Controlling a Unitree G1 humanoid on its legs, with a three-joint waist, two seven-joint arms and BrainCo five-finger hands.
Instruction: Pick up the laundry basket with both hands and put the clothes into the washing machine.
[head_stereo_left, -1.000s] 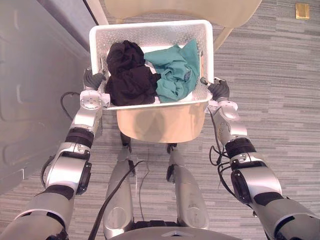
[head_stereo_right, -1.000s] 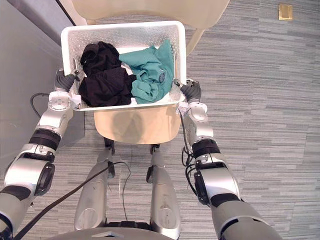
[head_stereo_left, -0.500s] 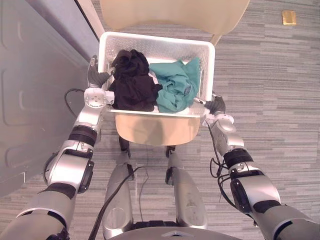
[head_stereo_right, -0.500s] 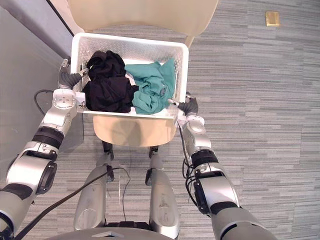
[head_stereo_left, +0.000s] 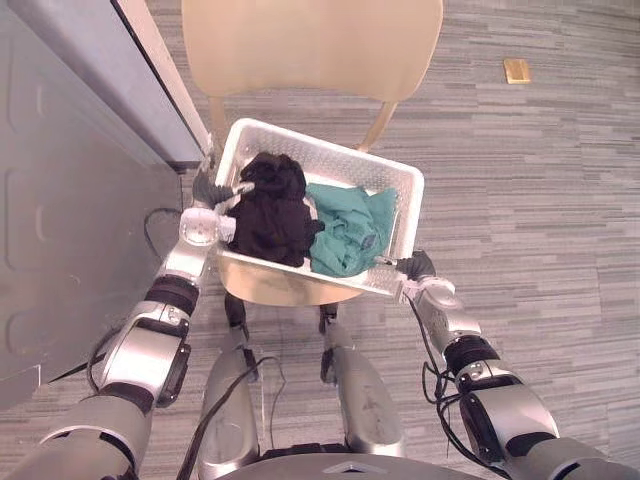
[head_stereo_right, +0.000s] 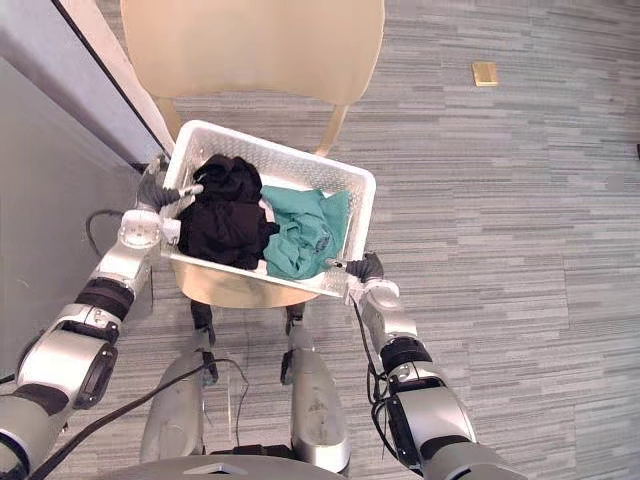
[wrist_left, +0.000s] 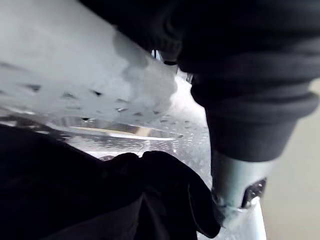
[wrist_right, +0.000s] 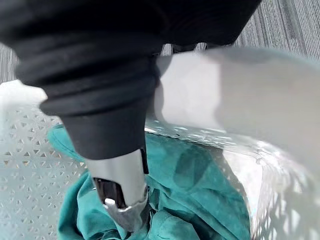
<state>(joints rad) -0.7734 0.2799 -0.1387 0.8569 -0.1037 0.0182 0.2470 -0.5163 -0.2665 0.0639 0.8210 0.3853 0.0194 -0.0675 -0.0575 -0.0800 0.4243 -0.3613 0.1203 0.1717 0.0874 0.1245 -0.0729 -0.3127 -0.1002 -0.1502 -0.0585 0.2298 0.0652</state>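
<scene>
The white perforated laundry basket (head_stereo_left: 322, 160) hangs slanted above the chair seat, carried between both hands. A black heap of clothes (head_stereo_left: 270, 215) fills its left half and teal clothes (head_stereo_left: 345, 235) its right half. My left hand (head_stereo_left: 207, 187) grips the basket's left end, with its thumb (wrist_left: 235, 190) hooked over the rim (wrist_left: 75, 65) next to the black clothes (wrist_left: 75, 200). My right hand (head_stereo_left: 418, 266) holds the near right corner; its thumb (wrist_right: 117, 185) reaches inside over the teal clothes (wrist_right: 195, 200).
A beige chair (head_stereo_left: 310, 45) stands straight ahead, its seat (head_stereo_left: 285, 288) under the basket. A large grey panel (head_stereo_left: 60, 220) runs along the left side. Grey striped carpet spreads to the right, with a small brass floor plate (head_stereo_left: 517, 70) on it.
The basket sat square to me a second ago and is now turned, with its left end farther away and its right corner nearer. The whole picture has shifted too.
</scene>
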